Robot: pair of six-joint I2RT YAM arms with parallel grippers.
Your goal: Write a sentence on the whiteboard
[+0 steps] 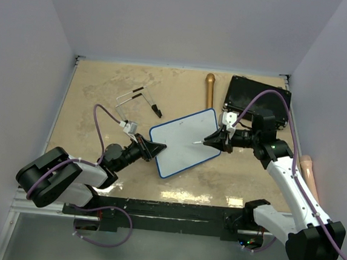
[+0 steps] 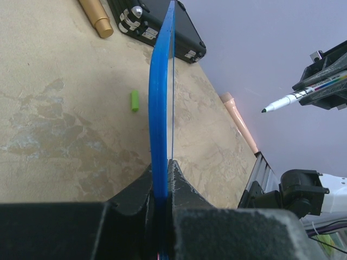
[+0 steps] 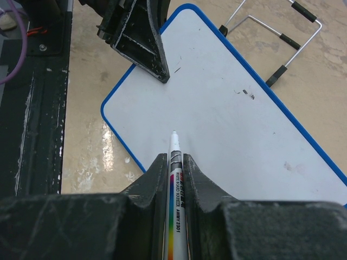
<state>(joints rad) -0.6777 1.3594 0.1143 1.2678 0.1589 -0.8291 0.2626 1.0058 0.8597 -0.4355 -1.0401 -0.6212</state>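
Observation:
The whiteboard (image 1: pixel 184 142), white with a thin blue rim, is held up slantwise above mid-table. My left gripper (image 1: pixel 157 148) is shut on its left edge. The left wrist view shows the board edge-on as a blue strip (image 2: pixel 160 108) pinched between the jaws of that gripper (image 2: pixel 161 173). My right gripper (image 1: pixel 216 140) is shut on a white marker (image 3: pixel 174 149) with a rainbow stripe, over the board's right part. The marker tip (image 2: pixel 265 110) points at the white surface (image 3: pixel 227 119) and hovers a little off it. A few small dark marks (image 3: pixel 246 93) sit on the board.
A black case (image 1: pixel 256 96) lies at the back right, with a copper-coloured cylinder (image 1: pixel 209 89) beside it. A wire stand (image 1: pixel 138 99) is at the back left. A small green piece (image 2: pixel 134 101) rests on the table. A peach object (image 1: pixel 308 169) lies along the right edge.

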